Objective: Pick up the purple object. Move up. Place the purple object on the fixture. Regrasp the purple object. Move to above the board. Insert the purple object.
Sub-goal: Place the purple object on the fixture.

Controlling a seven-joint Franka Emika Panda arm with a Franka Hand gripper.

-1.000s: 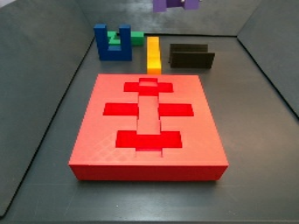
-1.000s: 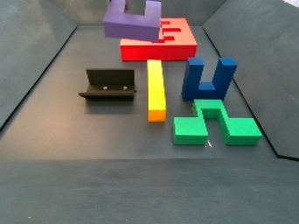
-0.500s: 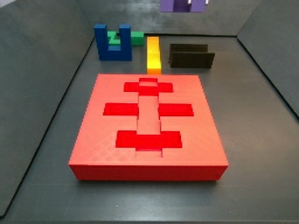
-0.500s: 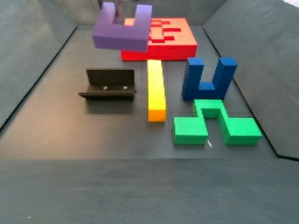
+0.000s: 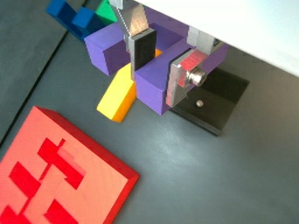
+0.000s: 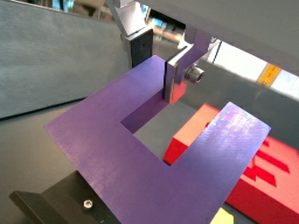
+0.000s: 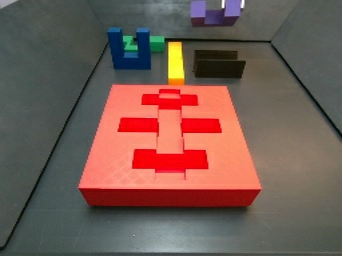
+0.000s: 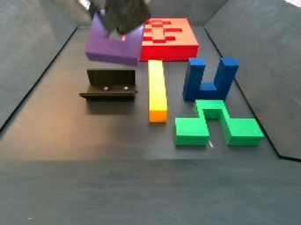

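My gripper point(image 5: 163, 63) is shut on one prong of the purple object point(image 5: 117, 45), a U-shaped block, with one finger in its slot and the other outside. It also shows in a wrist view point(image 6: 140, 144). In a side view the gripper point(image 8: 118, 16) holds the purple object point(image 8: 113, 44) in the air just above and behind the fixture point(image 8: 108, 86). In a side view the purple object point(image 7: 214, 11) hangs at the frame's top, above the fixture point(image 7: 218, 65). The fixture point(image 5: 219, 98) is dark and bare. The red board point(image 7: 167, 140) lies flat with cross-shaped cut-outs.
A yellow bar point(image 8: 157, 88) lies beside the fixture. A dark blue U-shaped block point(image 8: 209, 77) stands upright past the bar, and a green block point(image 8: 212, 123) lies next to it. Grey walls enclose the floor.
The purple object, held in the gripper, has moved down and sideways from over the board's end to just above the fixture. Nothing else has moved.
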